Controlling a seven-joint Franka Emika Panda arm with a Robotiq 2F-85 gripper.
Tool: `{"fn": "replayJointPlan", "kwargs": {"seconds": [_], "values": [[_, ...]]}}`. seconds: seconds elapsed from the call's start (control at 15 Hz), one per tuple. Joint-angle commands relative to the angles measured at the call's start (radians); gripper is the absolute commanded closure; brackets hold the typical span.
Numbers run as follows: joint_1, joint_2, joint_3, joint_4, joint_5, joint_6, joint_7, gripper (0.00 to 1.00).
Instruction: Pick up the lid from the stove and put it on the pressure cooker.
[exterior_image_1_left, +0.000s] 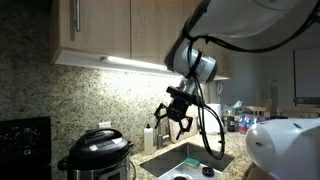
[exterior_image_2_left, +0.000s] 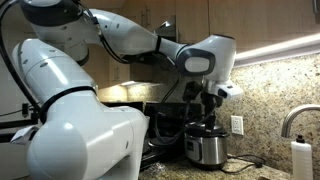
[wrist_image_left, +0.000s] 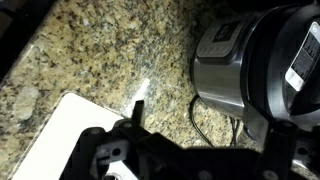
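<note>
The pressure cooker (exterior_image_1_left: 98, 158) stands on the granite counter, brushed steel with a black rim. The round black lid (exterior_image_1_left: 99, 137) sits on top of it. The black stove (exterior_image_1_left: 22, 138) is just beside it at the frame's edge. My gripper (exterior_image_1_left: 176, 124) hangs in the air just to the side of the cooker, over the bare granite, open and empty. In an exterior view the gripper (exterior_image_2_left: 205, 112) shows above the cooker (exterior_image_2_left: 205, 148). The wrist view shows the cooker's steel wall (wrist_image_left: 225, 62) and bare granite between my gripper's (wrist_image_left: 200, 150) dark fingers.
A steel sink (exterior_image_1_left: 190, 160) lies in the counter, with a soap bottle (exterior_image_1_left: 149, 137) at its edge and a faucet (exterior_image_2_left: 292, 120) nearby. Wood cabinets (exterior_image_1_left: 100, 25) hang overhead. A black cord (wrist_image_left: 200, 125) trails from the cooker. A white flat surface (wrist_image_left: 60, 135) lies by the granite.
</note>
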Motion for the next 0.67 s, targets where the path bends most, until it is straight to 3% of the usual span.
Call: {"fn": "replayJointPlan", "kwargs": {"seconds": [0.0, 0.27, 0.6], "values": [[-0.146, 0.181, 0.002, 0.037, -0.032, -0.218, -0.051, 0.0], [-0.305, 0.265, -0.001, 0.058, 0.001, -0.374, -0.127, 0.0], [-0.488, 0.314, 0.026, 0.054, 0.062, -0.491, -0.208, 0.0]]}}
